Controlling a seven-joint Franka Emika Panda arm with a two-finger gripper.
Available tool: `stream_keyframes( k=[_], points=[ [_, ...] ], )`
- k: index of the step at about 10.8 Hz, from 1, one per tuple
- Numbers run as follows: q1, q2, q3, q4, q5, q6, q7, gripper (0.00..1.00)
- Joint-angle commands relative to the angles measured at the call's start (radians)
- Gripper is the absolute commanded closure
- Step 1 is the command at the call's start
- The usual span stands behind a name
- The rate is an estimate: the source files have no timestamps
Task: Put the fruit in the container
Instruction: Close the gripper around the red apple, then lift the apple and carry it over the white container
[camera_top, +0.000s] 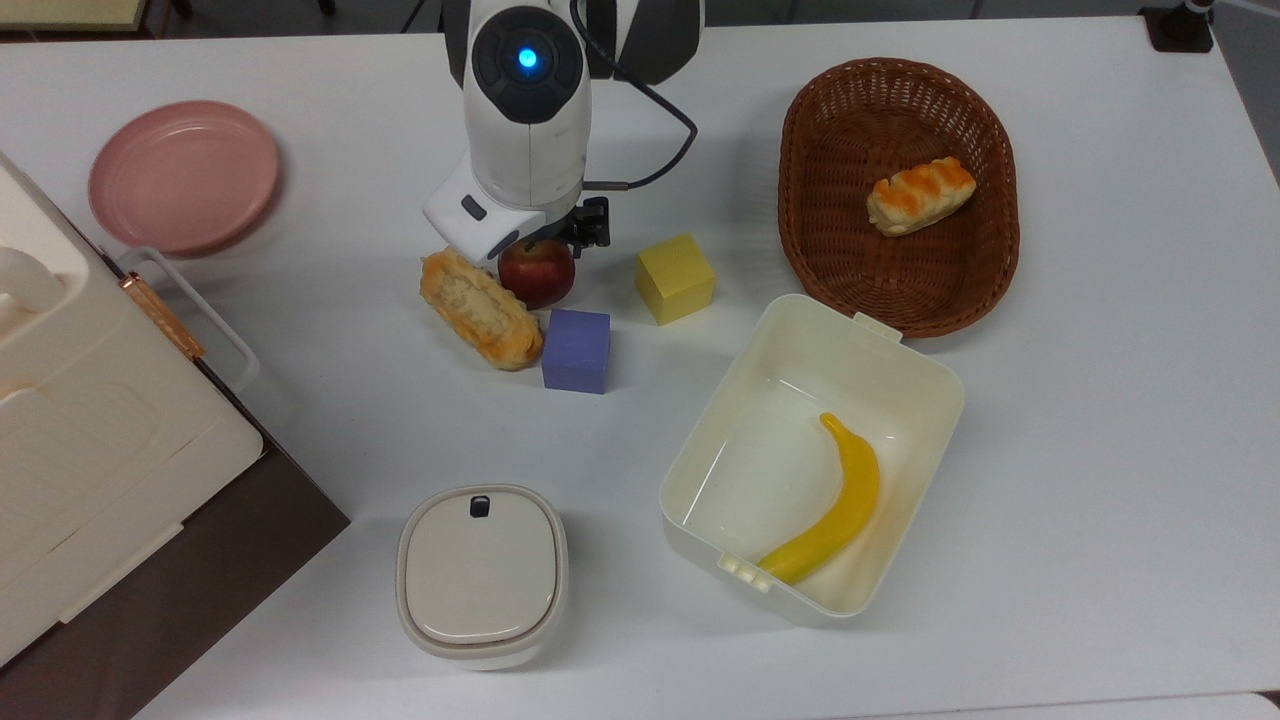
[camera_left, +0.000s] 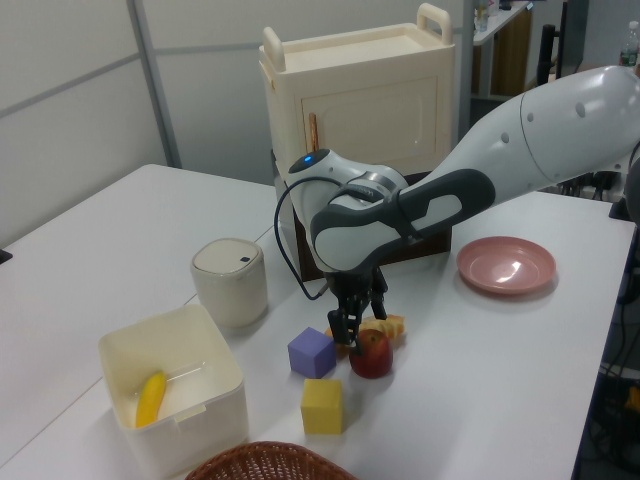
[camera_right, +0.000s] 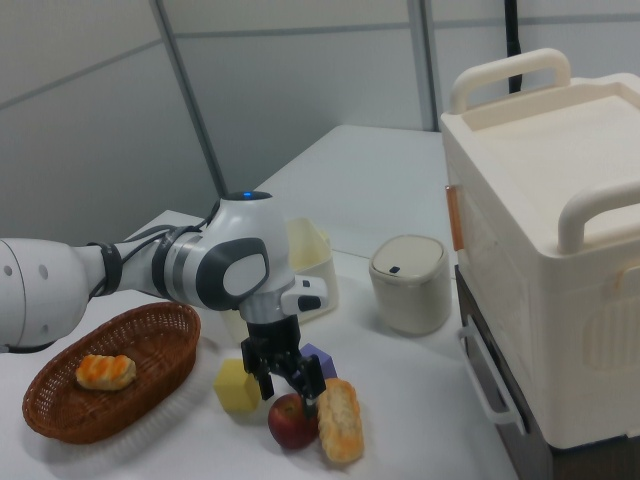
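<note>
gripper (camera_right: 284, 388) spread, straddling apple (camera_right: 293, 420) just below | not gripped yet | left: close, lift, carry to tub (camera_top: 930, 385) w/ banana (camera_top: 835, 505) inside

White table (camera_top: 1100, 450), carrying: pink plate (camera_top: 183, 175) near its far left corner in the top view; cabinet (camera_top: 90, 440) overhanging its left edge; wicker basket (camera_top: 898, 195) toward the right; apple (camera_top: 540, 275), bread roll (camera_top: 480, 308), purple cube (camera_top: 576, 350) and yellow cube (camera_top: 675, 278) sitting mid-table (closely grouped); cream tub (camera_top: 810, 455) and lidded white box (camera_top: 482, 572) lying nearer the front edge.
</note>
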Motion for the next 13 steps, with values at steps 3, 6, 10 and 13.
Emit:
stream_keyframes(
  k=[3,6,10,13],
  points=[
    [0.012,0.021,-0.002,-0.075,-0.022,0.076,-0.015,0.03],
    [0.011,0.018,-0.002,-0.071,-0.022,0.074,-0.015,0.41],
    [0.052,-0.041,-0.002,-0.034,-0.022,0.019,-0.009,0.44],
    [0.086,-0.051,-0.001,0.09,-0.021,0.009,-0.012,0.44]
  ],
)
